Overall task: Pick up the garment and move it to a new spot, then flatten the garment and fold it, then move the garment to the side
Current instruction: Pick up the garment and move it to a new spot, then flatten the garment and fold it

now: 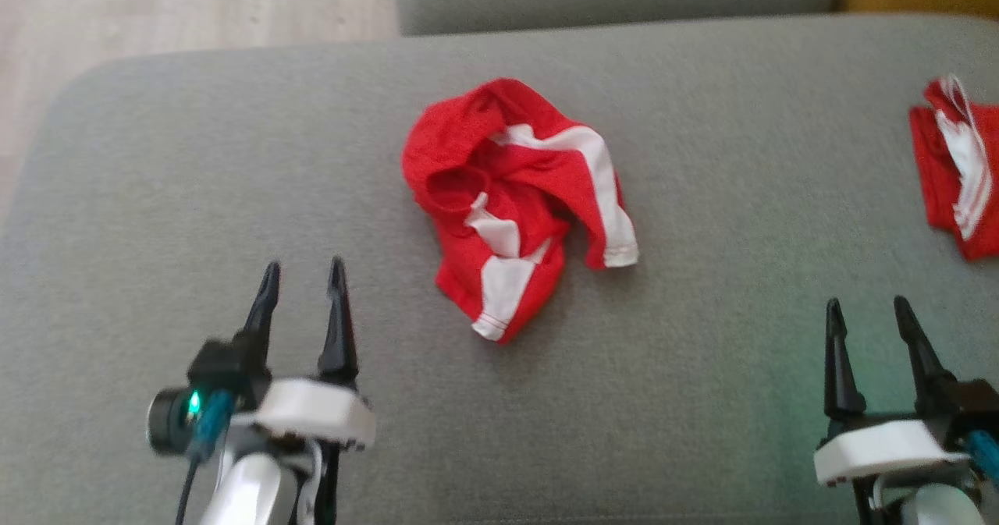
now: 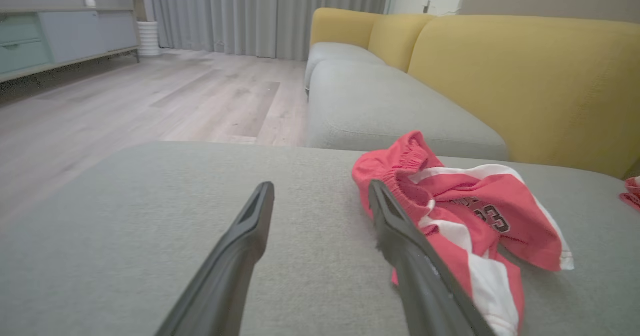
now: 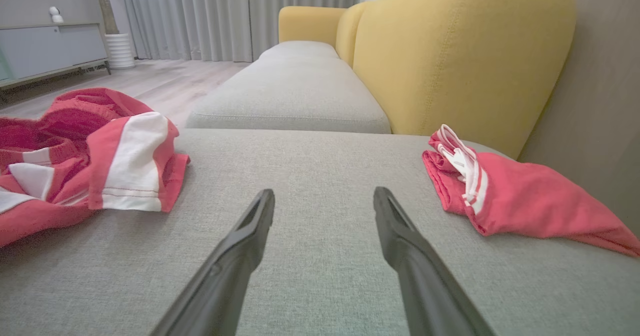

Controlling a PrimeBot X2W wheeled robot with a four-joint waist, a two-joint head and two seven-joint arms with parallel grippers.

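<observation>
Lying crumpled on the grey sofa cushion (image 1: pixel 702 369), the red-and-white shorts (image 1: pixel 515 205) are found at one o'clock of the left gripper (image 1: pixel 304 265), eleven o'clock of the right gripper (image 1: pixel 868 302); both sets of jaws are spread, empty.

Garment (image 1: pixel 515 205) on cushion (image 1: pixel 234 158), second garment (image 1: pixel 956 166) to its right

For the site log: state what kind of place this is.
Most likely a home living room: a grey sofa seat with a yellow backrest, floor-length curtains, and a low sideboard on a wood floor.
</observation>
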